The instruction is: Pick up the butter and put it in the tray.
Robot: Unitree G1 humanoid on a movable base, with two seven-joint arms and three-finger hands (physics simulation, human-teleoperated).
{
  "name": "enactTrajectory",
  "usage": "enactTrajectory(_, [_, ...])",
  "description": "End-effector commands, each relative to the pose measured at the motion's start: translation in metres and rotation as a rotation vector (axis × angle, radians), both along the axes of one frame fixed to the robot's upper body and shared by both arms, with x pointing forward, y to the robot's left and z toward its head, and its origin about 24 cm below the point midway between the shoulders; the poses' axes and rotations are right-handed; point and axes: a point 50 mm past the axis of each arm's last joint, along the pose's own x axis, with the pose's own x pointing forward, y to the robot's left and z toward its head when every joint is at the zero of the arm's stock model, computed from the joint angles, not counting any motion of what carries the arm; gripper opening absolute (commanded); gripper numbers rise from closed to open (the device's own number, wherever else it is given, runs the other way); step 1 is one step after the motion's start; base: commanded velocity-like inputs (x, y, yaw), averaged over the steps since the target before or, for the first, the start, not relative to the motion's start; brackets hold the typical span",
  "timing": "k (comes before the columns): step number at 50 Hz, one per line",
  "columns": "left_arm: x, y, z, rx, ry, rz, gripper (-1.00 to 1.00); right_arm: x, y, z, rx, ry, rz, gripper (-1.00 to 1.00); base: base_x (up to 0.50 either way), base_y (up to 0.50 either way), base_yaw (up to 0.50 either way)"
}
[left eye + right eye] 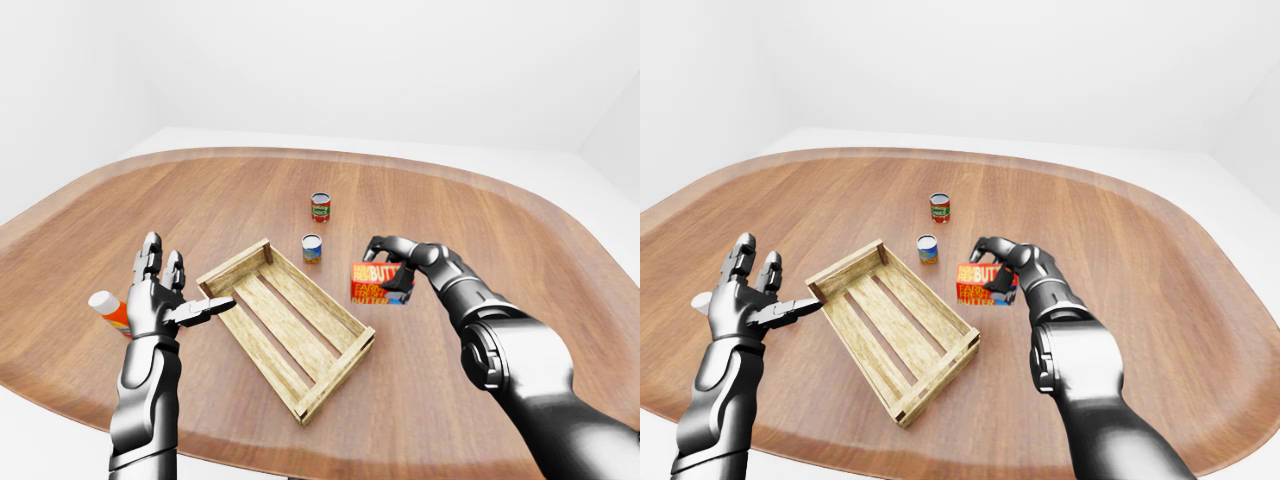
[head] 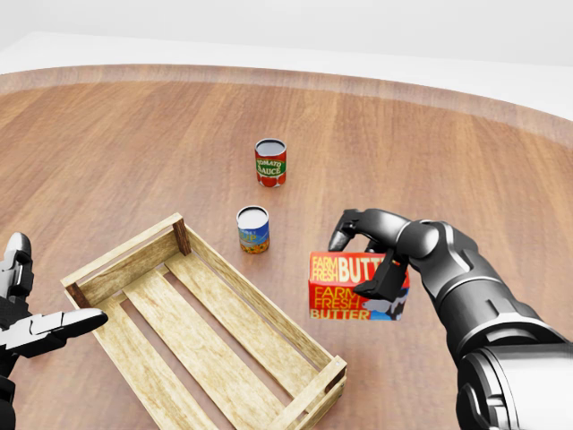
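The butter (image 2: pixel 345 287) is a red and orange box lettered "FARM FRESH BUTTER", to the right of the tray in the head view. My right hand (image 2: pixel 360 262) is shut on it: the fingers curl over its top right edge and the thumb presses on its lettered face. I cannot tell whether the box rests on the table or is just off it. The tray (image 2: pixel 134 246) is an empty slatted wooden crate lying at a slant at lower left. My left hand (image 1: pixel 168 300) is open and empty, beside the tray's left end.
A tomato sauce can (image 2: pixel 270 162) and a smaller blue-labelled can (image 2: pixel 253 229) stand above the tray and the butter. A white and orange bottle (image 1: pixel 107 306) lies partly hidden behind my left hand. The round wooden table (image 1: pixel 450 200) carries everything.
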Motion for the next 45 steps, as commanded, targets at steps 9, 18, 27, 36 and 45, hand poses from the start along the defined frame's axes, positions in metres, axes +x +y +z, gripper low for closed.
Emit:
enactTrajectory(9, [0.000,0.000,0.000,-0.002,0.000,0.001,1.00,0.006,0.033,0.015,0.033,0.017,0.117,-1.00,0.00,0.00,0.00])
enactTrajectory(18, [0.000,0.000,0.001,0.000,-0.003,0.001,1.00,0.010,0.037,0.027,0.047,-0.003,0.130,-1.00,0.00,0.00,0.00])
enactTrajectory(27, [0.000,0.000,0.001,-0.001,-0.003,0.000,1.00,0.012,0.045,0.033,0.029,-0.017,0.158,-1.00,0.00,0.00,0.00])
enactTrajectory(36, [0.000,0.000,0.000,-0.003,-0.003,0.000,1.00,0.010,0.056,0.031,0.019,0.008,0.201,-1.00,0.00,0.00,0.00])
enactTrajectory(45, [0.000,0.000,0.000,-0.005,-0.002,0.000,1.00,0.004,0.068,0.020,-0.001,0.056,0.252,-1.00,0.00,0.00,0.00])
